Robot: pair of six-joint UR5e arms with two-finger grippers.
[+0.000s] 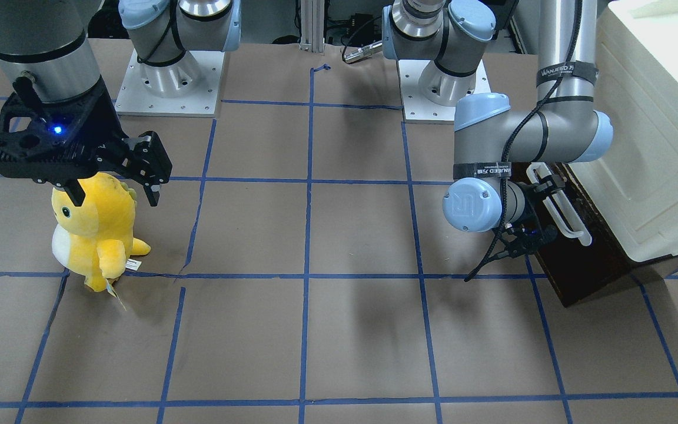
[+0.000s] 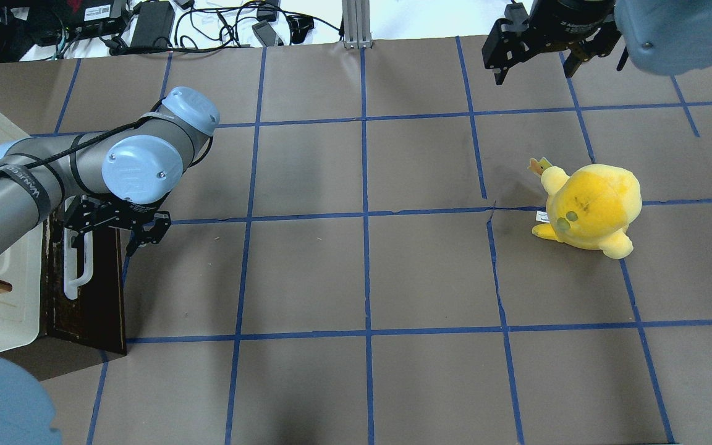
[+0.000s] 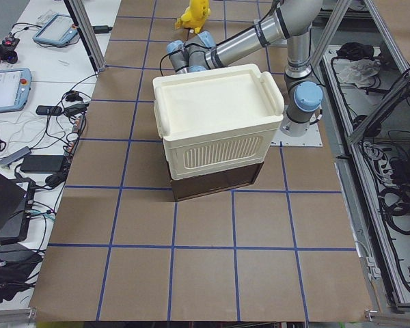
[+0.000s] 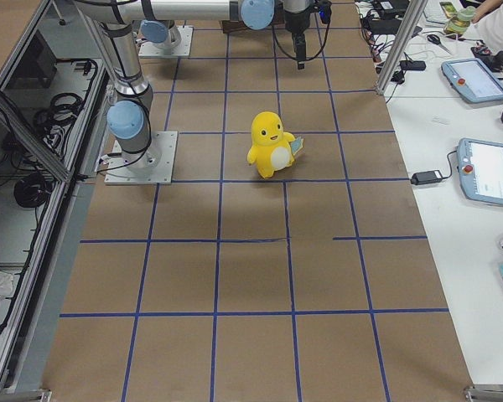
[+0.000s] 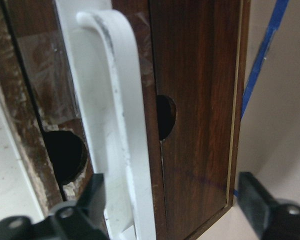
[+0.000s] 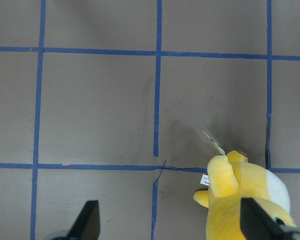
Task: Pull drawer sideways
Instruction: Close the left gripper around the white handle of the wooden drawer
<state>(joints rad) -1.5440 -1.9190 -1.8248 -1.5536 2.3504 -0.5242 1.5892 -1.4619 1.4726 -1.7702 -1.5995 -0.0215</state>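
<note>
The drawer [image 2: 99,296] has a dark brown wooden front and a long white bar handle [image 2: 76,267], and sits under a cream cabinet at the table's left end. It also shows in the front-facing view [image 1: 592,259], with its handle [image 1: 568,218]. My left gripper [image 2: 102,241] [image 1: 542,212] is at the handle's far end. In the left wrist view the gripper [image 5: 170,200] is open, with the handle [image 5: 120,125] between its fingers, near the left one, and not clamped. My right gripper [image 1: 112,194] [image 2: 532,68] [image 6: 172,225] is open and empty, above the table.
A yellow plush toy [image 1: 95,229] [image 2: 591,210] [image 6: 245,200] stands on the right half of the table, just below my right gripper. The cream-white cabinet [image 3: 215,123] [image 1: 657,147] rises above the drawer. Blue tape lines grid the brown table top [image 2: 362,278].
</note>
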